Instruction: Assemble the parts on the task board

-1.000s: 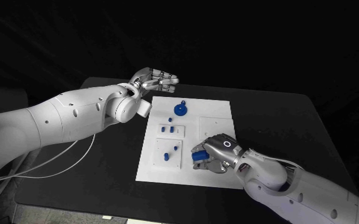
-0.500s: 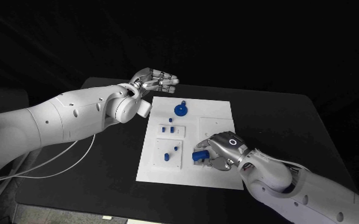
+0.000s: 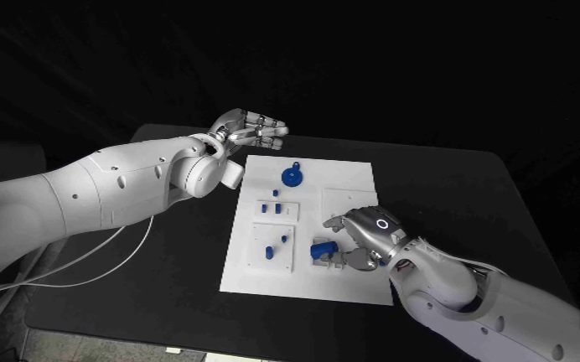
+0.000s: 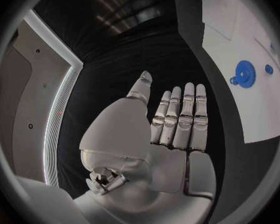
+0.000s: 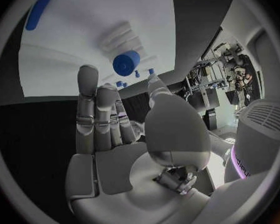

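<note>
The white task board (image 3: 344, 179) lies in the middle of the black table. A blue cylinder part (image 3: 322, 250) lies on its side on its near right area, seen from the wrist as a round blue part (image 5: 126, 62) just past the fingertips. My right hand (image 3: 365, 240) hovers beside it with fingers (image 5: 101, 112) stretched out and apart from it, holding nothing. A blue disc (image 3: 292, 178) and a small peg (image 3: 296, 165) sit at the board's far end. Small blue pieces (image 3: 270, 208) stand mid-left. My left hand (image 3: 251, 131) hangs off the board's far left corner, fingers (image 4: 180, 117) straight, empty.
More small blue pieces (image 3: 277, 245) stand in the near left block of the board. The left wrist view shows the blue disc (image 4: 244, 74) and the board (image 4: 239, 30). A white cable (image 3: 85, 266) runs over the table's left side.
My right hand has let go of the blue cylinder, spread its fingers and drawn back to the right; the cylinder now lies on its side on the board. The left arm has not moved.
</note>
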